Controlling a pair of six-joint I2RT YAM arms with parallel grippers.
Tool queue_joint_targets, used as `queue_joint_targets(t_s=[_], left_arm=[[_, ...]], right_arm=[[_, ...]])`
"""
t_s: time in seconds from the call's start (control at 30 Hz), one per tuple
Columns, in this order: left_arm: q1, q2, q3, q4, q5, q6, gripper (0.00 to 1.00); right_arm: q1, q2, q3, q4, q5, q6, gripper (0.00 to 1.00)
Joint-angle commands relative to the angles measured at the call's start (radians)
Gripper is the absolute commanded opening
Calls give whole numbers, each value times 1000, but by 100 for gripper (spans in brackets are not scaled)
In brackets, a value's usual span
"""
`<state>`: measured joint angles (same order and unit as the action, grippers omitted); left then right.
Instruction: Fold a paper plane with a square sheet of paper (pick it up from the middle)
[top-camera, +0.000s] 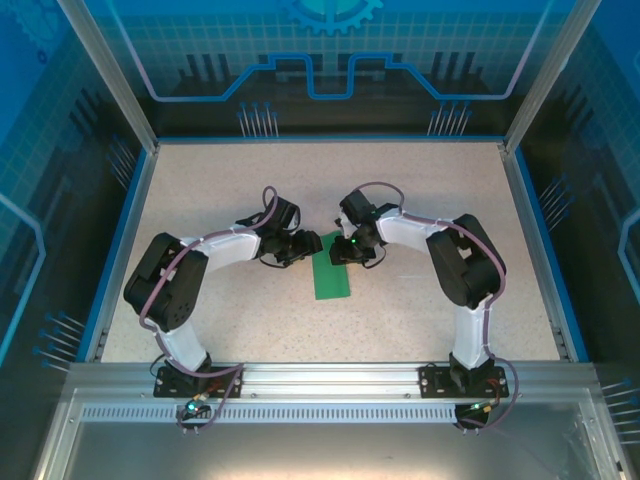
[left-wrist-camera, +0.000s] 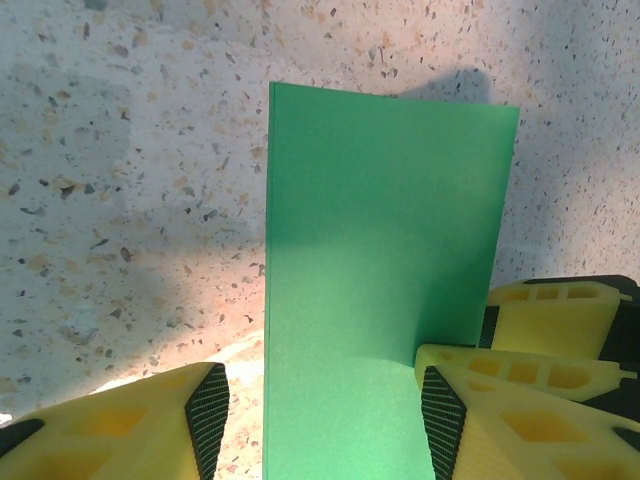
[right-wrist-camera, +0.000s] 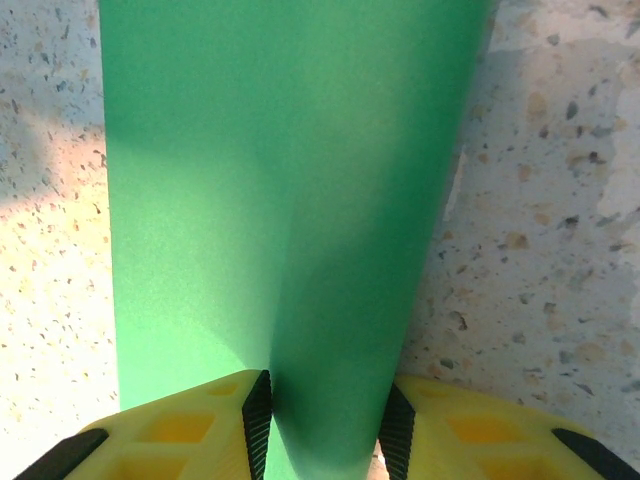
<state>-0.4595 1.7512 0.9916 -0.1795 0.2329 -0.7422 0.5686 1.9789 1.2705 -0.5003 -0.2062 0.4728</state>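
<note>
The square sheet of paper (top-camera: 332, 280) lies mid-table as a narrow bright-green strip, its far end under both grippers. My left gripper (top-camera: 306, 246) comes in from the left. In the left wrist view its yellow fingers straddle the paper (left-wrist-camera: 380, 250), open (left-wrist-camera: 320, 420), the left pad off the sheet on bare table. My right gripper (top-camera: 347, 250) comes in from the right. In its wrist view a raised, curved ridge of the paper (right-wrist-camera: 270, 180) fills the gap between the two pads (right-wrist-camera: 322, 425), which don't yet press on it. No paper plane shape shows.
The speckled beige tabletop (top-camera: 220, 190) is ringed by a blue rim (top-camera: 120, 250). A yellow finger of the right gripper (left-wrist-camera: 560, 300) shows beside the left one's right finger. Free room lies all round the paper.
</note>
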Motion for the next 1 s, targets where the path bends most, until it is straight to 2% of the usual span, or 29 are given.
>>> queue_joint_targets(t_s=[0.0, 0.23, 0.5, 0.97], left_arm=[[0, -6, -8, -13, 42, -5, 56], [-2, 32, -4, 39, 134, -14, 43], [-3, 81, 8, 52, 182, -16, 27], [-5, 144, 12, 23, 161, -2, 17]], right_arm=[[7, 93, -22, -20, 7, -9, 38], [8, 105, -20, -19, 5, -11, 38], [10, 112, -20, -18, 2, -11, 38], [17, 121, -11, -18, -2, -4, 38]])
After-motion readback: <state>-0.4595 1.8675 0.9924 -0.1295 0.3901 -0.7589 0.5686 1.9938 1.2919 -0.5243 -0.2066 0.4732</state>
